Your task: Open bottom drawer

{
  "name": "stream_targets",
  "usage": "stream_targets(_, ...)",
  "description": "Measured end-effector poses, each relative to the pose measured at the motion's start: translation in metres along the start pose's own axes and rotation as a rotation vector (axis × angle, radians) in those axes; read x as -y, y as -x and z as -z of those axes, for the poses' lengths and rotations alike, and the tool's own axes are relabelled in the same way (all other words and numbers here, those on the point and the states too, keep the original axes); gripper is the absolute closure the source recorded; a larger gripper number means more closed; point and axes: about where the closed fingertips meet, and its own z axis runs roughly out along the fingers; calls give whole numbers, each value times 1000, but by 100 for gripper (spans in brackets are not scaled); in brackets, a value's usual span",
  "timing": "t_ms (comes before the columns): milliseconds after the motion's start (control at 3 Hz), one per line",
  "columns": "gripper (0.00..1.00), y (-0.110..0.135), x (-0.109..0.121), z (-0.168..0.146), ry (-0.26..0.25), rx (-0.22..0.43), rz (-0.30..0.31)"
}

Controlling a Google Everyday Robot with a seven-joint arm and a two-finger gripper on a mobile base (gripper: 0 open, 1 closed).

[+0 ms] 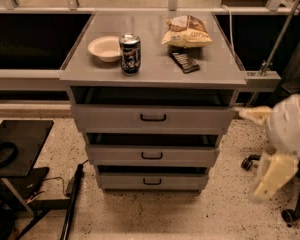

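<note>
The bottom drawer (122, 182) is the lowest of three in the grey cabinet (225, 76), at lower centre of the frame. Its small dark handle (152, 181) is untouched. The gripper (270, 179) hangs at the lower right, well apart from the drawer. It is blurred, but it is fully open and holds nothing. A bowl (105, 48) and a can (130, 54) stand on the cabinet top.

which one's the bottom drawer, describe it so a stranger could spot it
Under the grey table top sits a stack of three grey drawers. The bottom drawer is the lowest, nearest the floor, looking narrowest with the smallest handle. The gripper hangs apart at the picture's right edge.
</note>
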Motion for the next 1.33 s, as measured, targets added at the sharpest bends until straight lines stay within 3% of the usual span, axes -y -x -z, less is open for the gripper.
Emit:
stream_targets(333,0,-43,-40,-85,63,182,-75)
stream_targets(667,0,-86,-86,-175,112,312,-113)
stream_targets(1000,0,-112,-109,-258,142,370,-107)
stream_targets(1333,0,-116,-119,-283,173,404,-140)
